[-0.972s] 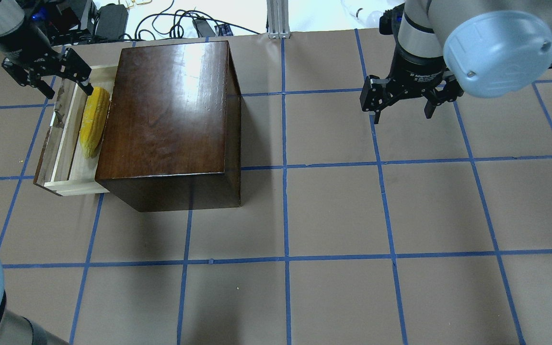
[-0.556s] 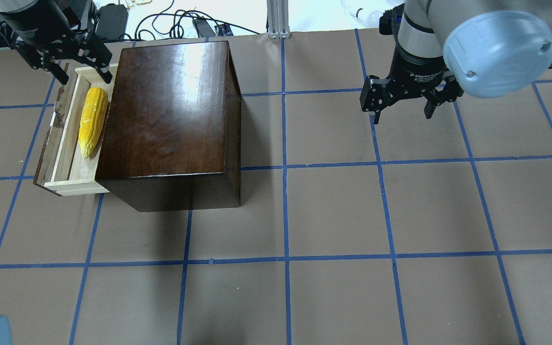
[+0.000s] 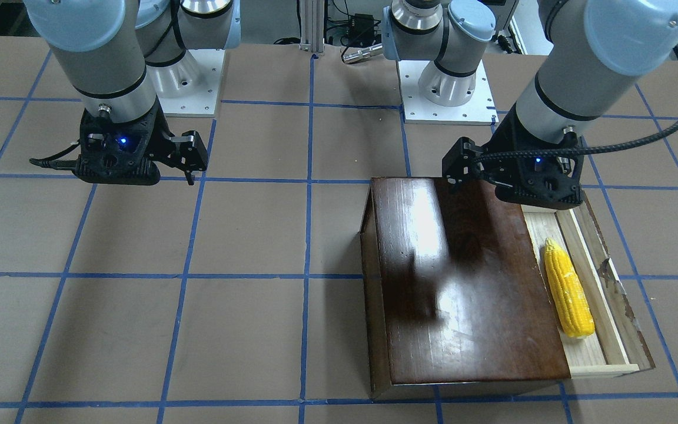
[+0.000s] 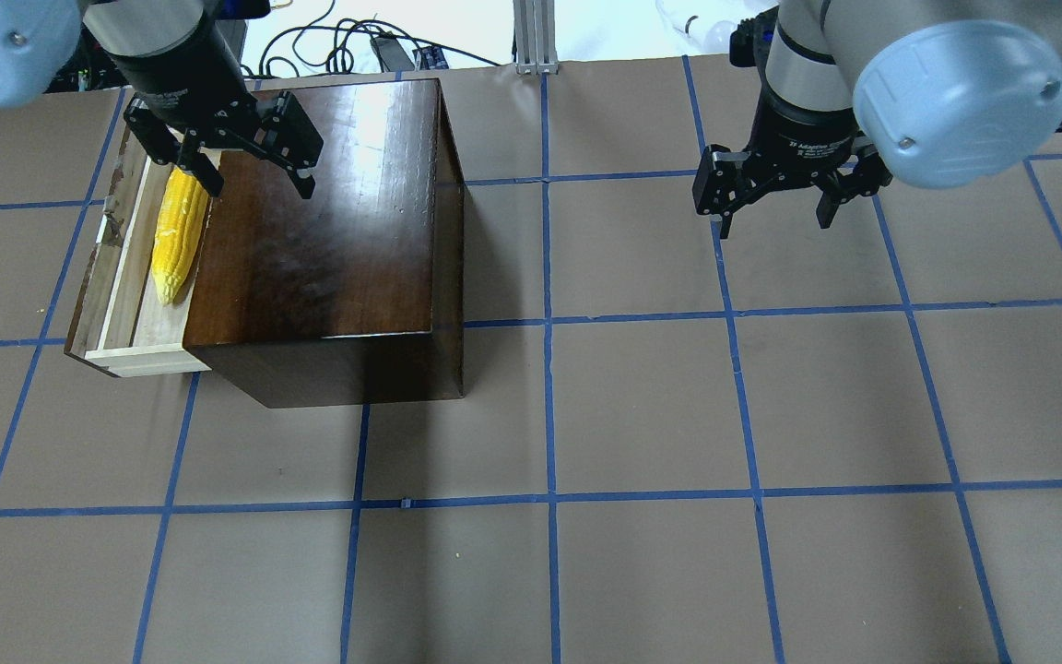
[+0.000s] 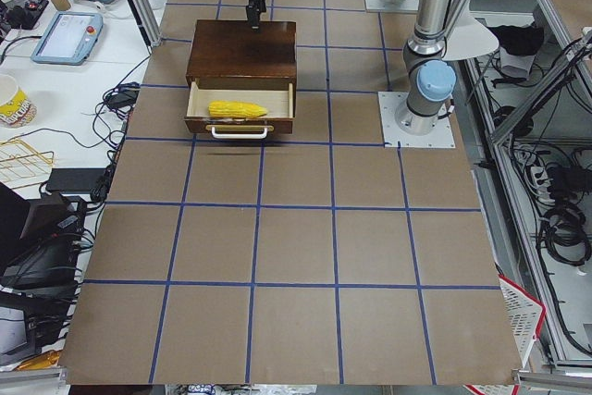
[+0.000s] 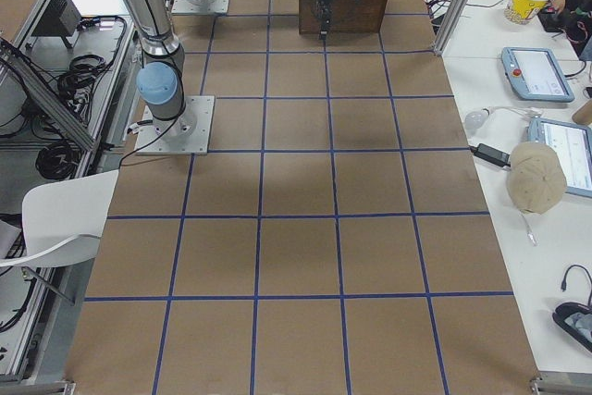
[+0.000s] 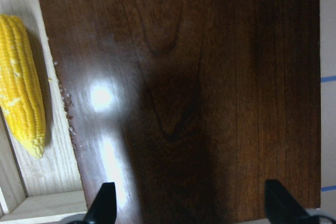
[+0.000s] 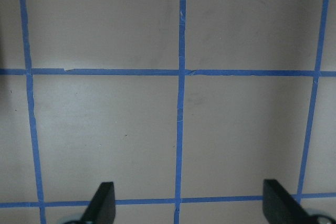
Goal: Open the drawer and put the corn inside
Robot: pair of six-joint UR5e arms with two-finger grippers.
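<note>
**Corn in the open drawer, both jaws wide and empty**

Seen from overhead, the glossy dark brown wooden box [image 4: 319, 231] stands at about 10 o'clock on the matte brown paper-covered counter [image 4: 642, 406], which is ruled into squares by blue tape lines [image 4: 549, 498]. The box's flat top is polished enough to throw back a bright glare, with wavy grain showing through the finish. From its 9 o'clock side the wide shallow drawer of pale unfinished wood [image 4: 153, 332] is pulled out. The drawer's thin straight walls are raw and light. Its dark brown front panel [image 4: 88, 277] is worn, with chipped pale patches along the upper edge. The exterior left view shows a cream bar handle [image 5: 239, 133] on that panel.

The yellow tapered corn cob [image 4: 173, 249] lies flat on the drawer floor, lengthwise along the tray and close beside the box's edge. Its thick end points toward 12 o'clock and its narrow tip toward 6 o'clock. Neat rows of bumpy kernels run down its length.

The left jaws hang above the box top's 11 o'clock corner, spread wide with nothing between them. One black finger [image 4: 194, 175] overlaps the corn's thick end in the overhead view, and the other is over the shiny lid. The left wrist view shows both fingertips far apart above the dark wood.

The right jaws, on the grey-and-black right arm [image 4: 803, 83], hover at about 2 o'clock over bare counter, well apart from the box, likewise open and empty
</note>
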